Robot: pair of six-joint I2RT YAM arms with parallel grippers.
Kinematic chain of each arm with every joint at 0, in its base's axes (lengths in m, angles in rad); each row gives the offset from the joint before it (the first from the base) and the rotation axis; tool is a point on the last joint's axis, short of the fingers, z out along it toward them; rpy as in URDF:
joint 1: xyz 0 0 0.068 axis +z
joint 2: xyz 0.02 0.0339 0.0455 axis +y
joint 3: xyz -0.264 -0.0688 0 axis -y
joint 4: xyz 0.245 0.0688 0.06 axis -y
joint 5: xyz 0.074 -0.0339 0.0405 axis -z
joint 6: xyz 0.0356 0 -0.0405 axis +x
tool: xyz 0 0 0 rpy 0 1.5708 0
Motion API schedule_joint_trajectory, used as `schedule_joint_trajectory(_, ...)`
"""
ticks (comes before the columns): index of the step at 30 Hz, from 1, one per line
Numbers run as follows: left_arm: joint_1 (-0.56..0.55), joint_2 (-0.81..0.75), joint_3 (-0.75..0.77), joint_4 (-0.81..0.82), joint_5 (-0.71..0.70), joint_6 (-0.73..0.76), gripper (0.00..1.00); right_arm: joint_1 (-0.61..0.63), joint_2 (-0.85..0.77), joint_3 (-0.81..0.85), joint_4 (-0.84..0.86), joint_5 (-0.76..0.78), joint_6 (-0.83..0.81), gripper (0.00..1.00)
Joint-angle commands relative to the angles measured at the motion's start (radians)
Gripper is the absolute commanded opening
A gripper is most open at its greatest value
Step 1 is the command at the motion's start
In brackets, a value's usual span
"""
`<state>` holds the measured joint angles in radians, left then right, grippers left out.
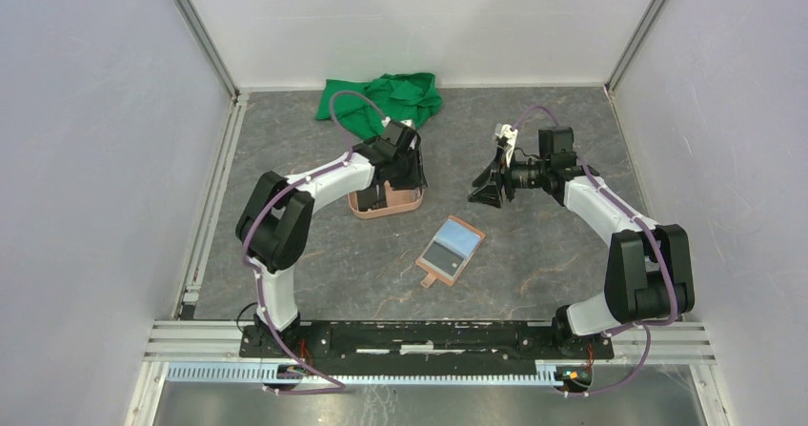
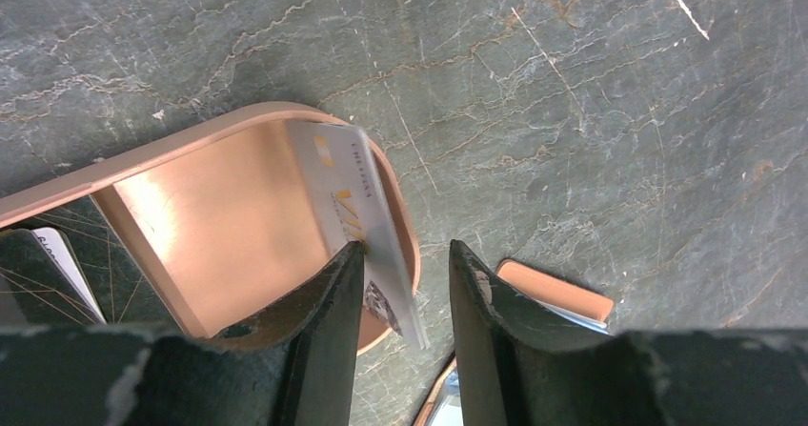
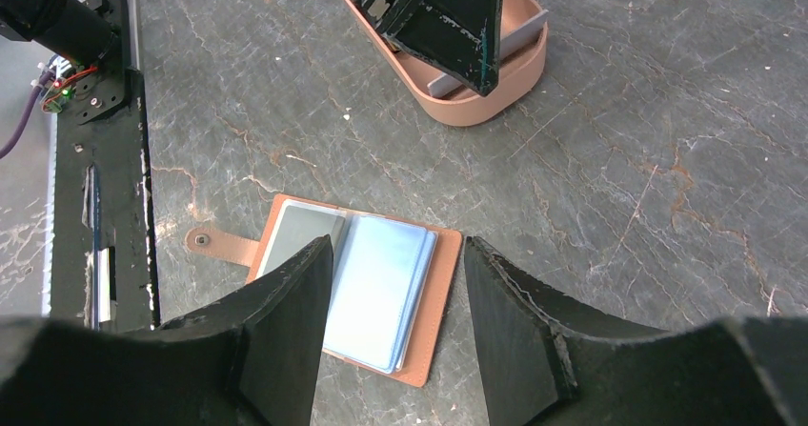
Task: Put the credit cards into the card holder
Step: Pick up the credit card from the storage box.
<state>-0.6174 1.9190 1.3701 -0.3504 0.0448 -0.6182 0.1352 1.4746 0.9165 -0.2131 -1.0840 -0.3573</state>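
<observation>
The left arm [image 1: 286, 218] reaches forward with its elbow raised and its wrist bent, so the left pincer [image 1: 398, 171] points downward, jaws parted. The right arm [image 1: 610, 212] stretches forward and inward, the right pincer [image 1: 488, 186] angled down, jaws spread wide.

The card holder [image 1: 451, 250] lies open in the middle of the bench [image 1: 534, 254]. The tray [image 1: 386, 212] sits to its far left, a card [image 2: 357, 207] leaning inside it. A cloth [image 1: 381, 97] lies behind the tray, at the far edge.
</observation>
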Motion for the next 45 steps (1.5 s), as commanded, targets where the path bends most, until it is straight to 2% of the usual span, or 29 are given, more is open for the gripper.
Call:
schedule_joint_trajectory(1, -0.005, -0.064, 0.029, 0.014, -0.008, -0.035, 0.45, -0.008, 0.004, 0.044, 0.002, -0.028, -0.017, 0.59)
schedule_joint_trajectory(12, -0.004, -0.064, 0.026, -0.011, -0.041, -0.006, 0.45, -0.013, 0.003, 0.044, -0.002, -0.030, -0.019, 0.59)
schedule_joint_trajectory(18, 0.002, -0.108, 0.014, -0.082, -0.219, 0.108, 0.44, -0.017, 0.003, 0.045, -0.002, -0.033, -0.018, 0.59)
schedule_joint_trajectory(25, 0.003, -0.213, -0.101, -0.042, -0.328, 0.202, 0.45, -0.016, 0.006, 0.044, -0.002, -0.034, -0.019, 0.59)
schedule_joint_trajectory(29, 0.003, -0.183, -0.095, -0.116, -0.436, 0.231, 0.47, -0.017, 0.012, 0.044, -0.002, -0.035, -0.017, 0.59)
schedule_joint_trajectory(34, -0.004, -0.160, -0.111, -0.123, -0.535, 0.233, 0.52, -0.017, 0.018, 0.043, 0.000, -0.036, -0.017, 0.59)
schedule_joint_trajectory(45, -0.004, -0.056, -0.096, -0.108, -0.541, 0.221, 0.53, -0.017, 0.028, 0.042, -0.002, -0.030, -0.019, 0.59)
